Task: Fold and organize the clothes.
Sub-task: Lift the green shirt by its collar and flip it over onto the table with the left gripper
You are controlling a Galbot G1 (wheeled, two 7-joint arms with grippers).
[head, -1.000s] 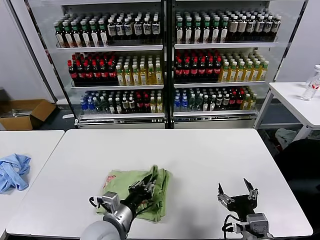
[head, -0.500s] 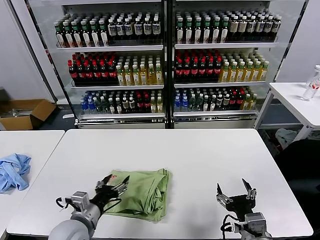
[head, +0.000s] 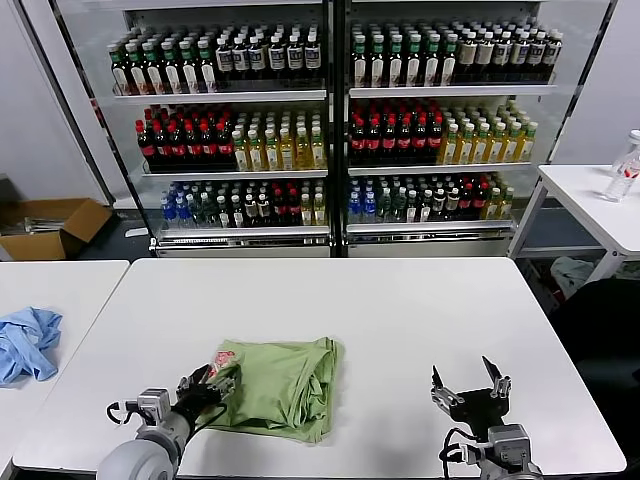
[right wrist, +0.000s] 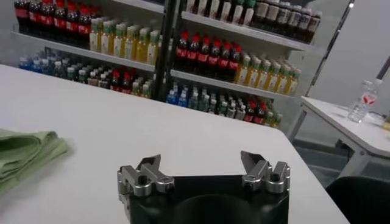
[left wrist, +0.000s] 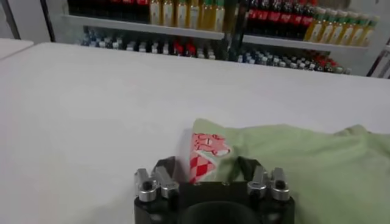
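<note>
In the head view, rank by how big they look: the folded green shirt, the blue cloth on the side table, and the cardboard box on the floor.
1. Folded light green fabric shirt, clearly largest.
2. Open brown cardboard box.
3. Crumpled blue cloth, cut off by the frame edge, so its place against the box is unsure.

Looks like shop-style test lab: glass-door drinks fridge (head: pixel 330 130) packed with bottles, right behind plain white table (head: pixel 400 320).

We see a white surface (head: pixel 400 310) before glass-fronted shelves (head: pixel 330 95) packed with rows of bottles (head: pixel 400 135). On a side surface at left lies a crumpled blue cloth (head: pixel 25 343); behind it, an open cardboard box (head: pixel 45 225). At far right stands a clear water bottle (head: pixel 625 167).
</note>
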